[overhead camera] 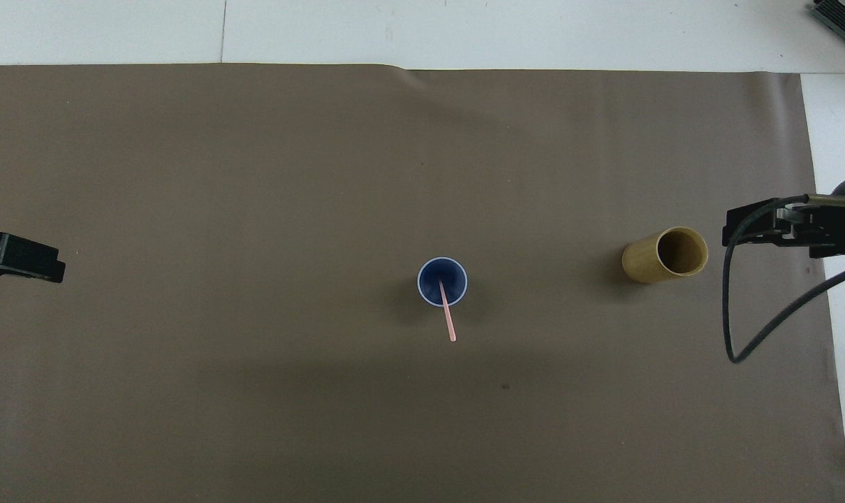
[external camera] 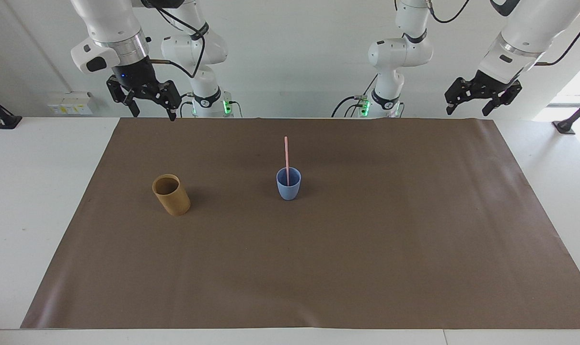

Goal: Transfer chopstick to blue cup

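The blue cup [external camera: 288, 187] [overhead camera: 442, 281] stands upright near the middle of the brown mat. The pale pink chopstick [external camera: 286, 155] [overhead camera: 449, 320] stands in it, its lower end inside the cup and its upper part leaning toward the robots. My right gripper [external camera: 153, 113] [overhead camera: 761, 227] hangs open and empty in the air over the mat's edge at the right arm's end. At the left arm's end my left gripper [external camera: 466, 111] [overhead camera: 19, 257] waits, raised, open and holding nothing.
A taller tan-brown cylindrical cup [external camera: 171, 194] [overhead camera: 664, 253] stands empty on the mat [external camera: 366, 249] toward the right arm's end, level with the blue cup. A black cable [overhead camera: 733, 307] hangs from the right arm's wrist.
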### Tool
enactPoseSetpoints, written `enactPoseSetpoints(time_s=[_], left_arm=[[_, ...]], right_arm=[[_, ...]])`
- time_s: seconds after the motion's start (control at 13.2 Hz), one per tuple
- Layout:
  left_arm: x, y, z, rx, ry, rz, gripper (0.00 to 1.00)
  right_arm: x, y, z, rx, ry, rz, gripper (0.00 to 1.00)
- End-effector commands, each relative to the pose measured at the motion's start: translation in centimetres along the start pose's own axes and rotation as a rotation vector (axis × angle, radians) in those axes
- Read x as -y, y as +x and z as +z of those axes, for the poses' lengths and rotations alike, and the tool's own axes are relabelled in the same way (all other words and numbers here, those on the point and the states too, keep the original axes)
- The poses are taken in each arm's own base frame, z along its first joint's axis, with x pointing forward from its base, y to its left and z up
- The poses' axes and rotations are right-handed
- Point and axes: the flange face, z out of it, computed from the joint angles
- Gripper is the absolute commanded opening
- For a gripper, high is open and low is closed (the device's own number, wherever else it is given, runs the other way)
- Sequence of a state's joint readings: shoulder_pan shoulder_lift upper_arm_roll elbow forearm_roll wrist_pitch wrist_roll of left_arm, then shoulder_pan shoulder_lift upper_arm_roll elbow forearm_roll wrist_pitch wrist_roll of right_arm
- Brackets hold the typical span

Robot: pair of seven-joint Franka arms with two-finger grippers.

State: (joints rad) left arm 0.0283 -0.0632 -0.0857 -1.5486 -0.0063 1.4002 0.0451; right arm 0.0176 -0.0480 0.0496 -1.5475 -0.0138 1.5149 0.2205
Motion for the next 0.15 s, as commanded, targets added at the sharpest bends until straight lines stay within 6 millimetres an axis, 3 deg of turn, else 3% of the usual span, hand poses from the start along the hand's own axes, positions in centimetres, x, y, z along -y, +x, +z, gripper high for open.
enactPoseSetpoints(time_s=[0.0, 0.08], left_arm=[[0.19, -0.57, -0.18, 0.006, 0.007, 0.004, 1.0], [0.19, -0.57, -0.18, 0.006, 0.007, 0.004, 1.0]], right_arm=[[0.15, -0.92, 0.2, 0.012, 0.019, -0.015, 1.0], [0.14, -1.07, 0.1, 0.011, 0.021, -0.012, 1.0]])
